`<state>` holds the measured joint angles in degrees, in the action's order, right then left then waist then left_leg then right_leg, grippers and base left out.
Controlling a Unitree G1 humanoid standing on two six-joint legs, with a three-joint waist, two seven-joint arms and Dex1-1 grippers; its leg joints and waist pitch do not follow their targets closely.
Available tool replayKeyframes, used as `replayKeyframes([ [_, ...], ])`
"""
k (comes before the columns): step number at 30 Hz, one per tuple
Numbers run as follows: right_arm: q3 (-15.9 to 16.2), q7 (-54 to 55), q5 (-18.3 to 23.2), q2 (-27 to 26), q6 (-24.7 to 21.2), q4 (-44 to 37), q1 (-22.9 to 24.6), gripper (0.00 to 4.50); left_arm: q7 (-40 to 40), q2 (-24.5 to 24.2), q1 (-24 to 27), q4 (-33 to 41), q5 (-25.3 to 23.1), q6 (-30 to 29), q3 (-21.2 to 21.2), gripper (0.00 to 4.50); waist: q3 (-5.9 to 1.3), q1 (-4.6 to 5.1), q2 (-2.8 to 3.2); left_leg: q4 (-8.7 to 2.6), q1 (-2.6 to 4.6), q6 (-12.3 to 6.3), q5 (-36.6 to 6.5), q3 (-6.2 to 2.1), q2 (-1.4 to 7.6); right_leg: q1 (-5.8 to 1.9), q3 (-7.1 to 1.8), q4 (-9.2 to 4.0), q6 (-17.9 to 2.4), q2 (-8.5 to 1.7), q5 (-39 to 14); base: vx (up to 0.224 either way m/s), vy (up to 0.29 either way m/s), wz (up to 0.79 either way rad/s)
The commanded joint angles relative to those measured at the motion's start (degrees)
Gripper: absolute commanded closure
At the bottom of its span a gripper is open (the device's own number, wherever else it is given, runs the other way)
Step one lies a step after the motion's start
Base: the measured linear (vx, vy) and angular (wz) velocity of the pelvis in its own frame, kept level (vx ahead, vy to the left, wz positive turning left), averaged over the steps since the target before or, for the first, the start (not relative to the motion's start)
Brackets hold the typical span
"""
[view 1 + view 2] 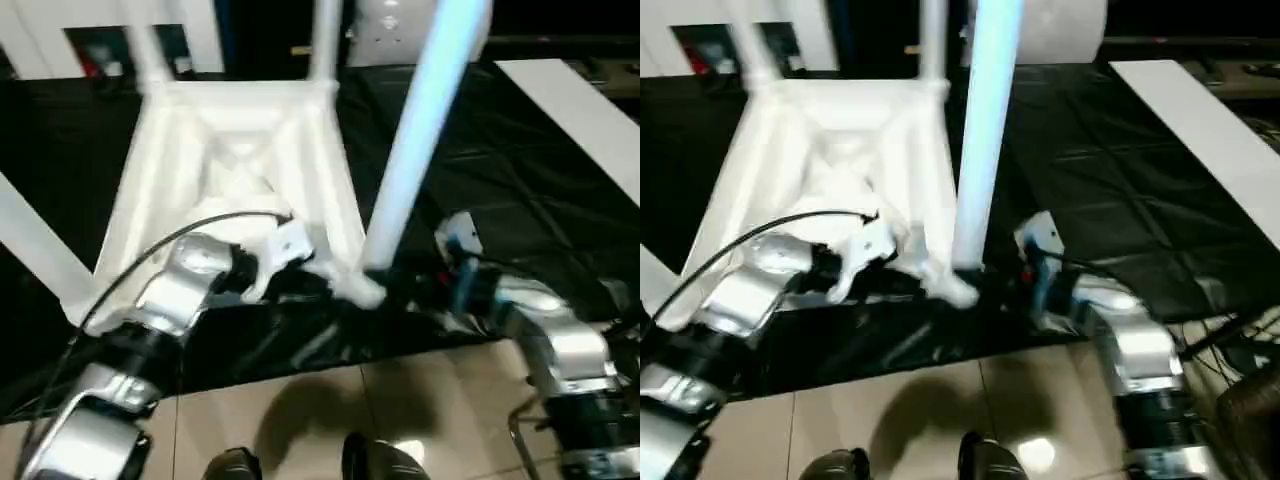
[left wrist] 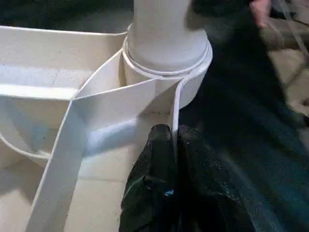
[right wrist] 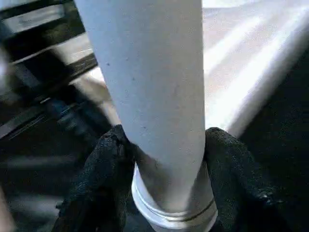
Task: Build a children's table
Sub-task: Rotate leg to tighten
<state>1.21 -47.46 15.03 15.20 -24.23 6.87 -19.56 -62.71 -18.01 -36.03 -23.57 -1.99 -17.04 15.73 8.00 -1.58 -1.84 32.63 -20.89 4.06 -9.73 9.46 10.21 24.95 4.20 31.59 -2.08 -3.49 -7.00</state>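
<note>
Table top (image 1: 240, 170) lies upside down on the black-covered desk (image 1: 500, 220), near leg (image 1: 420, 130) standing in its corner socket (image 2: 166, 63). Left tool (image 2: 173, 145) is pinched on the top's thin edge wall, right tool (image 3: 166, 159) clamps that leg's base.

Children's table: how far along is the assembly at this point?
Done: the upside-down tabletop has legs standing in its far corners. In hand: the right pincer clamps the near leg at its socket; the left pincer pinches the top's rim. Left: finish seating, then flip upright.
</note>
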Motion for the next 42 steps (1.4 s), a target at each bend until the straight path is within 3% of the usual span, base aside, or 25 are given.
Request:
replayKeyframes([
  [1, 5.1, 7.7, -2.1, -6.8, -3.7, -2.1, -0.3, 2.55, 7.3, 5.2, -2.5, 0.0, 0.6, -0.5, -0.2, 4.5, -3.43, 0.04, -0.42, -3.76, 0.39, -3.25, -15.2, -1.02, 1.34, -3.14, -1.29, -6.23, -0.5, -4.28, -40.7, 0.0, 0.0, 0.0],
  [2, 4.2, 12.3, -3.1, -8.9, -4.9, -2.1, -0.6, 2.56, 9.1, 5.8, -2.9, -0.3, 0.0, -0.6, -0.4, 4.5, -3.48, 0.25, -0.66, -3.88, 0.29, -3.18, -15.0, -1.05, 1.43, -3.2, -1.32, -6.08, -0.8, -4.23, -39.7, 0.0, 0.0, 0.0],
  [4, 3.0, 18.7, -4.5, -11.8, -6.1, -2.2, -1.0, 2.58, 10.9, 6.6, -3.2, -0.4, -0.7, -0.9, -0.6, 4.5, -3.58, 0.57, -0.3, -4.22, 0.13, -2.55, -14.7, -1.26, 1.68, -3.31, -1.36, -5.63, -2.0, -4.34, -36.5, 0.0, 0.0, 0.0],
  [6, 2.4, 24.4, -6.5, -14.5, -7.1, -3.3, -0.9, 2.58, 12.1, 6.9, -3.4, -0.4, -1.5, -0.5, -0.5, 4.5, -3.54, 0.84, -0.08, -4.21, 0.62, -2.92, -16.4, -1.12, 1.85, -2.93, -1.64, -5.66, -2.9, -4.39, -34.5, 0.0, 0.0, 0.0],
  [9, 2.4, 25.9, -7.4, -15.1, -6.4, -4.8, 0.3, 2.58, 11.8, 6.0, -3.5, -1.0, -2.6, 1.2, 0.1, 4.5, -3.66, 0.9, -0.26, -4.33, 0.51, -3.69, -15.9, -0.93, 1.86, -2.96, -2.24, -5.14, -3.8, -4.41, -31.1, 0.0, 0.0, 0.0],
  [10, 2.5, 26.5, -8.3, -14.4, -5.2, -4.9, 0.8, 2.03, 11.3, 5.3, -3.3, -1.2, -2.8, 2.3, 0.3, 4.5, -3.67, 0.85, -0.1, -4.37, 0.5, -3.97, -15.1, -0.88, 1.96, -2.99, -2.45, -4.86, -4.4, -4.43, -29.2, 0.0, 0.0, 0.0],
  [12, 1.9, 27.5, -8.7, -14.2, -4.6, -5.0, 1.3, 1.89, 10.7, 4.5, -3.0, -1.3, -2.9, 3.4, 0.6, 4.5, -3.67, 0.75, -0.16, -4.38, 0.35, -4.34, -14.2, -0.68, 1.93, -3.13, -2.64, -4.56, -5.1, -4.43, -27.0, 0.0, 0.0, 0.0],
  [17, 0.8, 27.3, -9.0, -12.7, -3.0, -5.8, 2.7, 1.46, 9.0, 2.7, -2.0, -1.3, -2.9, 5.9, 0.4, 4.5, -3.65, 0.46, -0.13, -4.3, 0.44, -4.27, -13.9, -0.46, 1.89, -3.17, -2.79, -4.59, -5.2, -4.42, -27.7, 0.0, 0.0, 0.0],
  [19, -0.8, 22.9, -6.3, -10.3, -0.8, -8.5, 4.4, 1.39, 9.5, 1.8, -1.2, -1.2, -2.9, 6.7, -0.1, 4.5, -3.86, 0.22, -0.51, -4.2, 0.27, -4.89, -12.0, -0.36, 1.97, -3.43, -2.86, -4.17, -5.2, -4.43, -25.4, 0.0, 0.0, 0.0],
  [23, -0.9, 15.8, -4.0, -5.6, 0.5, -11.9, 7.1, 1.06, 9.9, 1.4, -0.3, -0.7, -1.9, 7.6, -1.0, 4.5, -3.84, -0.1, -0.56, -4.14, -0.05, -6.08, -10.9, -0.31, 1.98, -3.71, -2.79, -4.0, -5.4, -4.34, -24.2, 0.0, 0.0, 0.0],
  [24, -1.4, 13.1, -2.4, -4.1, 0.3, -13.2, 8.1, 0.98, 9.6, 1.5, 0.3, 0.2, -0.9, 7.7, -1.6, 4.06, -3.74, -0.22, -0.74, -4.13, -0.07, -6.4, -10.9, -0.27, 1.95, -3.66, -2.78, -4.1, -5.0, -4.28, -25.2, 0.0, 0.0, 0.0],
  [25, -2.5, 9.6, -0.2, -1.8, 0.2, -15.0, 9.1, 0.85, 9.2, 1.8, 1.3, 2.0, 1.3, 6.9, -3.1, 3.95, -3.73, -0.3, -0.58, -4.1, -0.15, -6.65, -11.3, -0.25, 1.86, -3.9, -2.69, -4.39, -4.7, -4.44, -27.0, 0.0, 0.0, 0.0],
  [26, -2.7, 8.9, 0.4, -1.3, 0.2, -15.4, 9.3, 0.72, 9.2, 1.9, 1.6, 2.6, 1.9, 6.6, -3.5, 3.95, -3.77, -0.41, -0.87, -3.88, -0.33, -6.96, -10.6, -0.11, 1.64, -3.93, -2.7, -4.36, -4.3, -4.4, -27.6, 0.0, 0.0, 0.0],
  [28, -3.2, 5.4, 2.8, 0.7, 0.0, -16.8, 9.6, 0.64, 8.3, 2.0, 3.3, 5.6, 3.9, 5.1, -4.6, 3.89, -4.12, -0.57, -0.16, -3.84, -0.26, -7.06, -9.7, -0.15, 1.94, -3.84, -2.62, -4.4, -5.5, -4.46, -26.6, 0.0, 0.0, 0.0],
  [29, -3.5, 4.0, 3.9, 1.5, -0.2, -17.5, 9.6, 0.53, 8.1, 1.9, 4.3, 7.4, 4.6, 4.4, -5.1, 3.6, -4.21, -0.55, -0.29, -3.77, -0.24, -7.34, -8.7, -0.16, 2.15, -3.74, -2.55, -4.0, -6.4, -4.09, -23.7, 0.0, 0.0, 0.0],
  [31, -4.1, 2.1, 5.9, 2.5, -0.7, -18.5, 9.5, 0.3, 8.7, 1.9, 5.9, 10.1, 5.4, 3.6, -5.9, 3.5, -4.14, -0.53, -0.27, -3.8, -0.31, -7.95, -8.2, -0.19, 2.38, -3.76, -2.51, -3.58, -7.8, -4.02, -20.7, 0.0, 0.0, 0.0],
  [33, -5.0, 0.4, 8.3, 3.2, -1.9, -19.2, 8.7, 0.23, 9.6, 2.0, 8.4, 14.5, 6.4, 2.2, -6.8, 3.48, -4.21, -0.54, -0.28, -3.7, -0.2, -8.26, -8.0, -0.12, 2.37, -3.76, -2.5, -3.41, -8.6, -3.95, -19.2, 0.0, 0.0, 0.0],
  [34, -5.5, -1.0, 11.4, 3.6, -4.2, -20.0, 7.7, 0.12, 10.2, 2.1, 10.9, 18.6, 7.4, 0.6, -7.4, 3.26, -4.1, -0.5, -0.15, -3.74, -0.27, -8.24, -7.8, -0.19, 2.56, -3.84, -2.56, -3.21, -9.6, -3.97, -18.2, 0.0, 0.0, 0.0],
  [35, -5.5, -1.0, 11.4, 3.6, -4.2, -20.0, 7.7, 0.05, 10.2, 2.1, 10.9, 18.6, 7.4, 0.6, -7.4, 3.13, -4.11, -0.5, -0.09, -3.74, -0.11, -8.17, -8.0, -0.19, 2.62, -3.82, -2.58, -3.18, -10.0, -4.01, -18.1, 0.0, 0.0, 0.0],
  [37, -5.8, -1.8, 14.8, 3.2, -6.0, -21.0, 6.3, 0.0, 11.2, 1.9, 14.4, 23.5, 8.2, -1.7, -8.0, 3.08, -4.0, -0.53, 0.1, -3.77, -0.09, -7.76, -9.1, -0.21, 2.71, -3.75, -2.57, -3.34, -9.8, -4.0, -19.6, 0.0, 0.0, 0.0],
  [42, -5.3, -2.0, 16.8, 2.0, -6.4, -20.9, 4.2, 0.0, 12.9, 0.0, 21.7, 32.4, 9.7, -5.4, -8.5, 2.69, -3.55, -0.48, 0.14, -3.95, 0.1, -6.2, -11.7, -0.13, 2.37, -3.2, -2.47, -4.39, -6.8, -3.75, -26.5, 0.0, 0.0, 0.0],
])
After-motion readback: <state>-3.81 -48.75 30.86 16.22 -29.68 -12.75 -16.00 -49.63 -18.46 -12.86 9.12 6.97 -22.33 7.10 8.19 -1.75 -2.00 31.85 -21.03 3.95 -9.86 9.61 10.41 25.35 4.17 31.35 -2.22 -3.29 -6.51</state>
